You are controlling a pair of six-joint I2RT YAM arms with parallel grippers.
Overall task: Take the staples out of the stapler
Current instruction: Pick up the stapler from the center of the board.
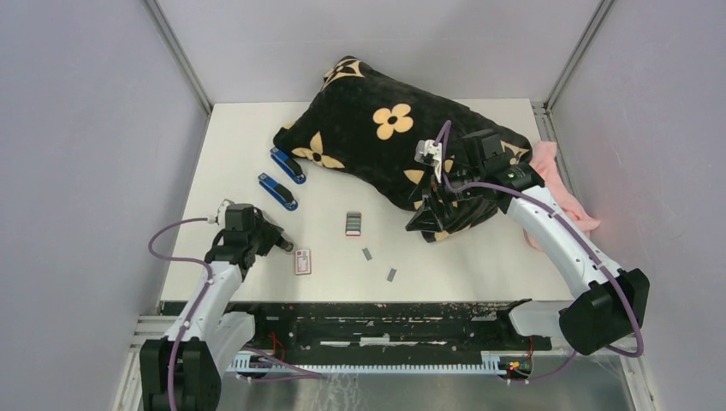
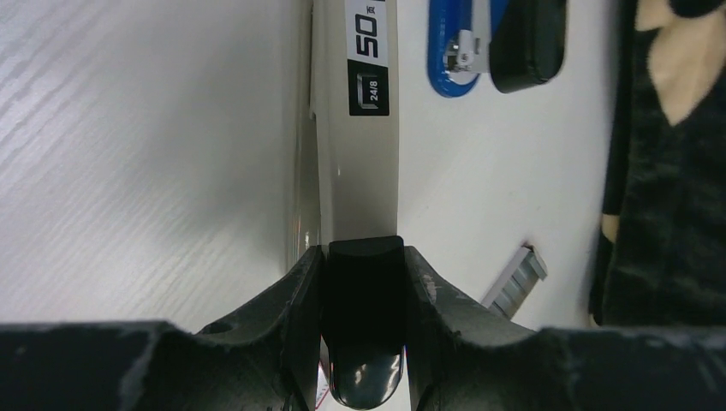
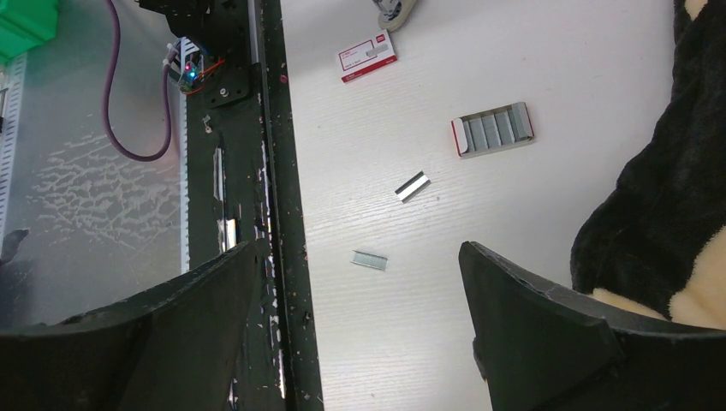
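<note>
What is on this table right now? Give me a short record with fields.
staplers: far blue stapler and near blue stapler, side by side near the pillow
loose staples: left staple strip and right staple strip, flat, apart
tray: open, rows of staples inside
white-and-red box: flat, near the left end effector
left end effector: closed on the black end of a pale grey item marked 24/8; what it is, unclear
right end effector: open, empty, raised
pillow: black, flowered, at the back
</note>
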